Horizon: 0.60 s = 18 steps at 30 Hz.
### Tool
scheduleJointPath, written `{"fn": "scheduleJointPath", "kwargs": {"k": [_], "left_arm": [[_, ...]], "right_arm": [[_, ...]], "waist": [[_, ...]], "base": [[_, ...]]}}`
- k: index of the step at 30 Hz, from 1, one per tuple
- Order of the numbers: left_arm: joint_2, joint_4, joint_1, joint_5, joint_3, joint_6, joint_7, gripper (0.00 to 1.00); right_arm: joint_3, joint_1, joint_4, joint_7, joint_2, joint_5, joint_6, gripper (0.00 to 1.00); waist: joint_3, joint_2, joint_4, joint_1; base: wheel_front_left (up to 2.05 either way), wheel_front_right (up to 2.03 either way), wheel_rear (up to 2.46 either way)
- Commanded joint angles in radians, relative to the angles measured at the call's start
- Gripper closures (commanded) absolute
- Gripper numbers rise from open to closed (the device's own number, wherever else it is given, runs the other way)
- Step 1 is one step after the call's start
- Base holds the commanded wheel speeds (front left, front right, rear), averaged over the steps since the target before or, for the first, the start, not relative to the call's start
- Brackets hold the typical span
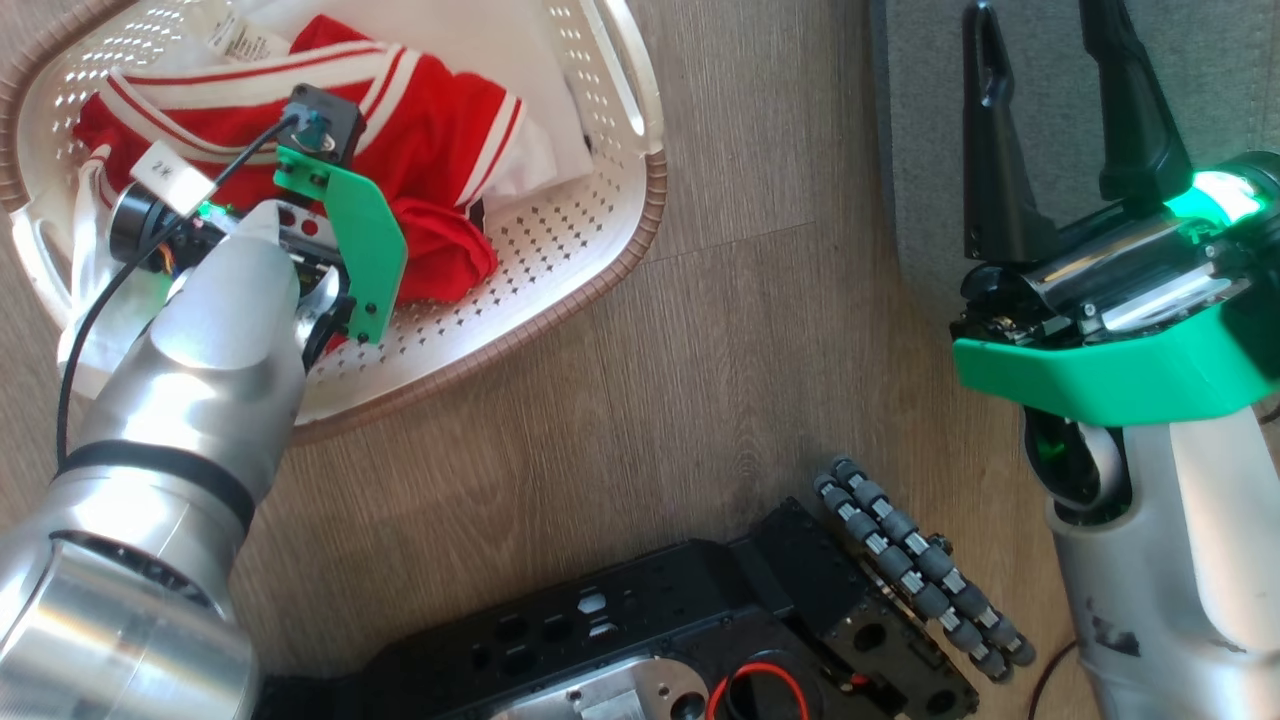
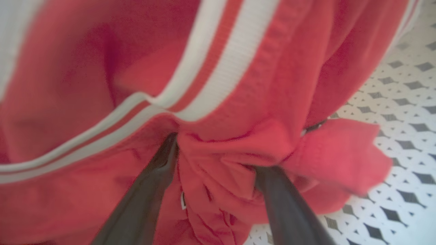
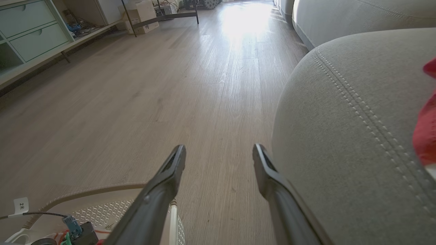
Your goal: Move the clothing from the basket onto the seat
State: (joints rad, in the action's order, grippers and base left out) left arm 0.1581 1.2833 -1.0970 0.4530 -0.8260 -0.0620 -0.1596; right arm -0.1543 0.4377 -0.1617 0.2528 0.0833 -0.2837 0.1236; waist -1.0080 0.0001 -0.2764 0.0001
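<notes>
Left forearm [image 1: 200,380] was polished silver shell, black band. Flat green bracket [image 1: 365,245] at wrist, screw holes; black camera block [image 1: 320,125] above. Black cable [image 1: 63,400] ran alongside, white tag [image 1: 172,172] with black marking. Right forearm [image 1: 1190,560] was pale grey, scuffed; curved green guard [image 1: 1110,375]; green light [image 1: 1215,195] glowed. Fingers [image 1: 990,150] long, dark, tapered. Base [image 1: 650,620] black; roller wheel [image 1: 920,565] grey-black; red wire loop [image 1: 755,690].

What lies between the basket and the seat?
Only bare wooden floor separates the basket from the seat, as the head view shows; the right wrist view agrees.
</notes>
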Motion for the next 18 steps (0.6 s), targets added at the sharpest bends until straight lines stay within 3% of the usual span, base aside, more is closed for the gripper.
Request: {"fn": "scheduleJointPath", "kwargs": {"k": [1,5,6,7,8,18], "left_arm": [[0.032,0.004,0.034,-0.007,0.000,-0.001,-0.037,0.00],[0.043,0.005,0.038,-0.018,-0.021,-0.008,-0.088,0.00],[0.044,0.006,0.038,-0.016,-0.023,-0.009,-0.092,0.32],[0.044,0.006,0.040,-0.011,-0.021,-0.014,-0.096,0.94],[0.043,0.006,0.041,-0.008,-0.022,-0.021,-0.103,1.00],[0.039,0.002,0.017,0.017,-0.013,-0.035,-0.019,1.00]], "right_arm": [[-0.016,-0.052,-0.035,0.007,-0.012,0.004,0.007,0.00],[-0.016,-0.054,-0.033,0.007,-0.013,0.006,0.007,0.00],[-0.016,-0.053,-0.033,0.007,-0.014,0.006,0.007,0.00],[-0.017,-0.052,-0.033,0.007,-0.014,0.007,0.007,0.00],[-0.018,-0.051,-0.032,0.007,-0.015,0.007,0.007,0.00],[-0.024,-0.031,-0.024,0.007,-0.015,0.008,0.007,0.00]], "waist": [[-0.001,-0.0001,0.000,-0.0001],[-0.002,-0.0001,0.001,-0.0001],[-0.001,-0.0001,0.001,-0.0001],[-0.001,-0.0001,0.000,-0.0001],[0.000,-0.0001,0.000,-0.0001],[0.017,-0.0001,0.004,-0.0001]], "base": [[0.00,0.00,0.00],[0.00,0.00,0.00],[0.00,0.00,0.00],[0.00,0.00,0.00],[0.00,0.00,0.00],[0.00,0.00,0.00]]}}
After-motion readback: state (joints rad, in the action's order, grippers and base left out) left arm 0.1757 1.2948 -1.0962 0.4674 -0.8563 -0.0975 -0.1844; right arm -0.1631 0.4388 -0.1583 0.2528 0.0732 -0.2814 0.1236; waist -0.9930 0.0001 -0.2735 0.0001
